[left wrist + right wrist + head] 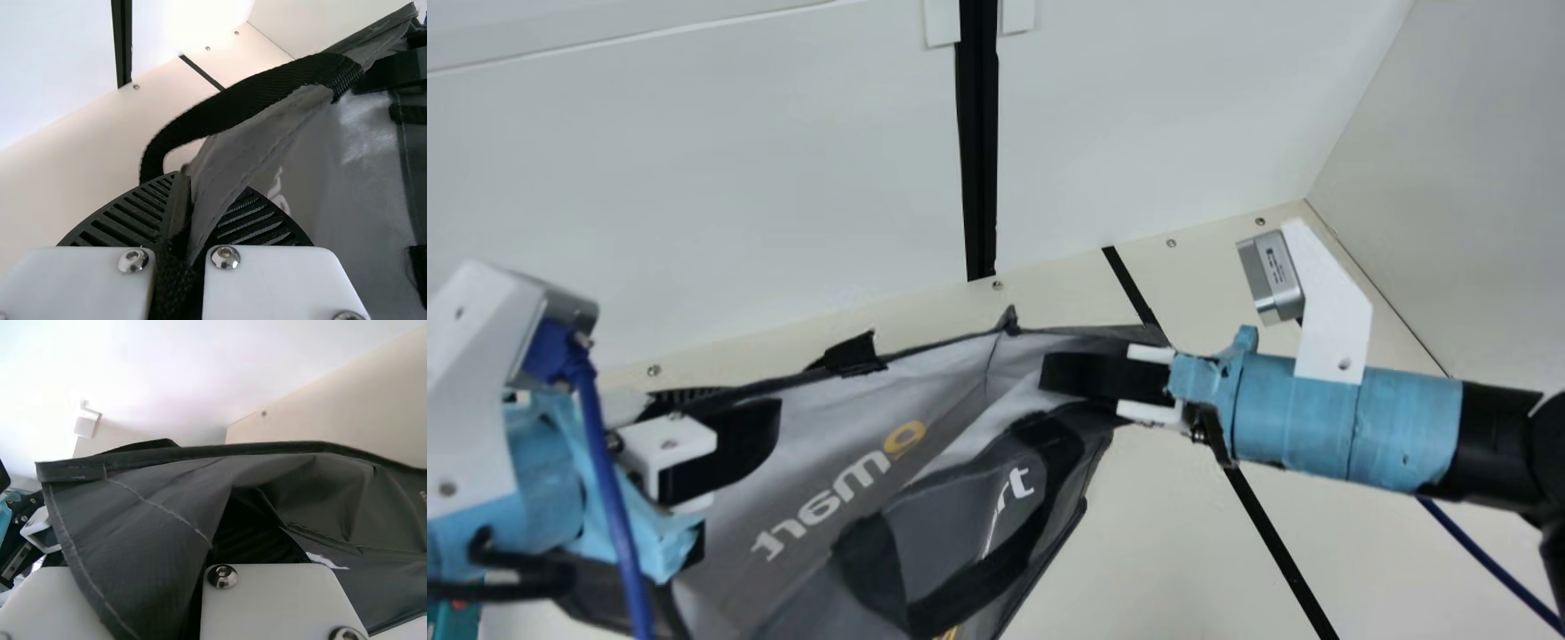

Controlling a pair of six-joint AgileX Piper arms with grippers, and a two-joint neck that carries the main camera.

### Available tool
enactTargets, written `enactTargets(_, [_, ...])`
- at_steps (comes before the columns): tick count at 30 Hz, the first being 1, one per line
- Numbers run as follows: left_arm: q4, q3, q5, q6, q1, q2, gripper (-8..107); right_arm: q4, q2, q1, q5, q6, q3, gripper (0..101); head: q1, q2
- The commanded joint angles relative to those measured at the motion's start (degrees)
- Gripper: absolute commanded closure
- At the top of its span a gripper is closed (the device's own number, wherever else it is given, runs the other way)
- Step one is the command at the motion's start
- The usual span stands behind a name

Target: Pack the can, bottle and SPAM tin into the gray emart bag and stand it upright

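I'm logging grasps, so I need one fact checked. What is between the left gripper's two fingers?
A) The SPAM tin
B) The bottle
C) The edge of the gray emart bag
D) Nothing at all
C: the left wrist view shows the edge of the gray emart bag running between the ribbed fingers of the left gripper.

Bright light, white wall (pixel 180 40) nearly blown out in L/R wrist views, w/ shadowed folds in bag (pixel 300 497).
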Motion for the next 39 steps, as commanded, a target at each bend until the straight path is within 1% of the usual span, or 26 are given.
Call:
enactTargets(1, [-0.1,-1.0,-0.8,1.0,-0.1,2.0,107,0.4,1.7,-0.3,-0.2,-1.7,-0.6,101,-1.3,0.0])
enactTargets(11, [-1.0,-6.5,-3.7,5.1,0.5,10.4,107,-0.2,8.4,-1.7,-0.2,-6.0,-2.7,101,-1.3,0.0])
enactTargets(18, [-2.2,-10.6,-4.7,6.5,0.6,15.4,107,-1.2,11.7,-1.7,-0.2,-7.7,-3.6,101,-1.3,0.0])
enactTargets(25, [-2.7,-14.1,-5.5,7.4,0.6,19.5,107,-1.8,14.3,1.6,-3.3,-8.4,-4.1,101,-1.3,0.0])
enactTargets(29, [-3.3,-14.9,-6.2,7.2,1.3,21.5,107,-1.7,16.0,3.2,-5.2,-8.1,-4.3,101,-1.3,0.0])
enactTargets(33, [-3.4,-15.8,-6.5,7.1,1.3,22.7,107,-1.7,16.4,4.4,-6.4,-8.0,-3.9,101,-1.3,0.0])
enactTargets(39, [-3.4,-15.0,-7.5,6.8,1.5,22.9,107,-1.8,16.2,5.1,-7.2,-8.2,-3.2,101,-1.3,0.0])
